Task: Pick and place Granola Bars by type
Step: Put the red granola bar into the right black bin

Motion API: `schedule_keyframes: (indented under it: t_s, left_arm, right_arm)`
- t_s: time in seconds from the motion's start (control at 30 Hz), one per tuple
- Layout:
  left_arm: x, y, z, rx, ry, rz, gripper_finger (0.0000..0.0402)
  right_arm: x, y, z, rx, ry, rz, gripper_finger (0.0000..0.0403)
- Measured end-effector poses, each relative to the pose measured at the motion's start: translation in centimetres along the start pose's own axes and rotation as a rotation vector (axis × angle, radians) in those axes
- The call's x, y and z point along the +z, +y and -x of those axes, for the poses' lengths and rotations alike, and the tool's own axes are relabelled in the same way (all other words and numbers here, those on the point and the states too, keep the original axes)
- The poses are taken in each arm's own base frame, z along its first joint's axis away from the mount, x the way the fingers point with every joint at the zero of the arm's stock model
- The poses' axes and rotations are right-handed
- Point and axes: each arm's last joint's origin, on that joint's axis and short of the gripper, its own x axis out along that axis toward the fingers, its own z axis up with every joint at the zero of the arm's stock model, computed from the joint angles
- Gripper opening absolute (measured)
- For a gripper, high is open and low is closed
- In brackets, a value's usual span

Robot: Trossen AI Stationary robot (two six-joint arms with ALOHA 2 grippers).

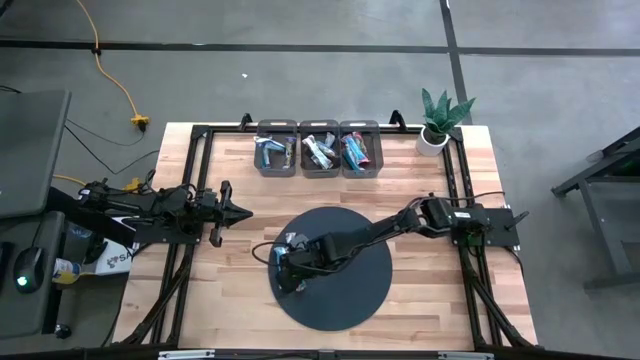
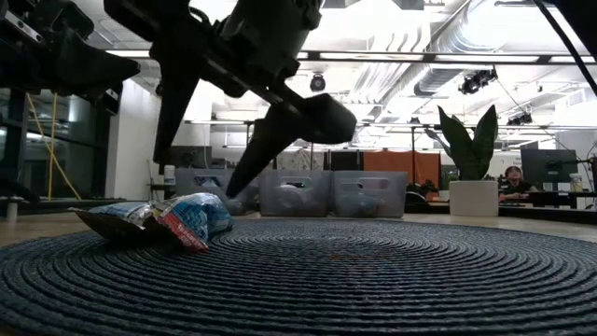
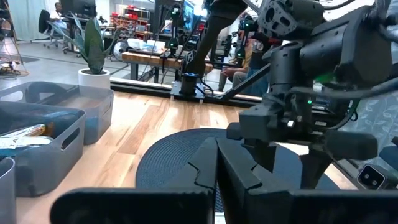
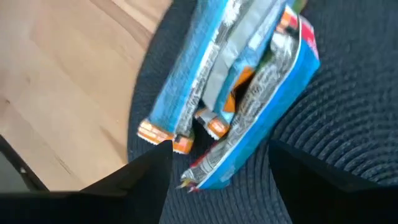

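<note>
While our left gripper (image 1: 238,211) waits shut over the desk (image 1: 430,190), the right gripper (image 4: 217,163) hangs jaws wide, empty, straddling the Granola Bars (image 4: 233,93) heaped on the mat (image 1: 350,290) — long axes running diagonally, from near left to far right.

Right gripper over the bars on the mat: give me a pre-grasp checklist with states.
1. Right gripper open: ok, fingers spread.
2. Centred over the light blue foil-wrapped granola bars: ok, the pile lies between the fingers.
3. Only one bar lined up: not ok, several overlap.
4. Fingertips down at the dark round woven mat: cannot tell.
5. Three grey plastic bins reachable: ok, nothing blocks them.
6. Left gripper clear: ok, off the mat.
</note>
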Motion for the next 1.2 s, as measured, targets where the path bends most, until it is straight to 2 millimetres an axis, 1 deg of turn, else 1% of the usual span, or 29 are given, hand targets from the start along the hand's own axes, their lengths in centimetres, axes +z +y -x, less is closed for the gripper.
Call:
schedule_keyframes:
  t_s: [0.17,0.47,0.7,0.87,1.2]
  left_arm:
    - [0.0,0.0,0.0,0.000,0.000,0.000,0.0001]
    - [0.0,0.0,0.0,0.000,0.000,0.000,0.0001]
    - [0.0,0.0,0.0,0.000,0.000,0.000,0.0001]
    - [0.0,0.0,0.0,0.000,-0.001,0.000,0.0001]
    - [0.0,0.0,0.0,0.000,0.000,0.000,0.0001]
  right_arm:
    - [-0.1,-0.3,-0.5,-0.019,0.035,-0.013,0.0250]
    - [-0.1,-0.4,-0.5,-0.027,0.035,-0.012,0.0250]
    - [-0.3,-0.6,-1.6,-0.030,0.066,-0.014,0.0250]
    - [-0.3,-0.6,-1.6,-0.041,0.038,-0.015,0.0250]
    - [-0.4,-0.7,-1.8,-0.036,0.060,-0.014,0.0250]
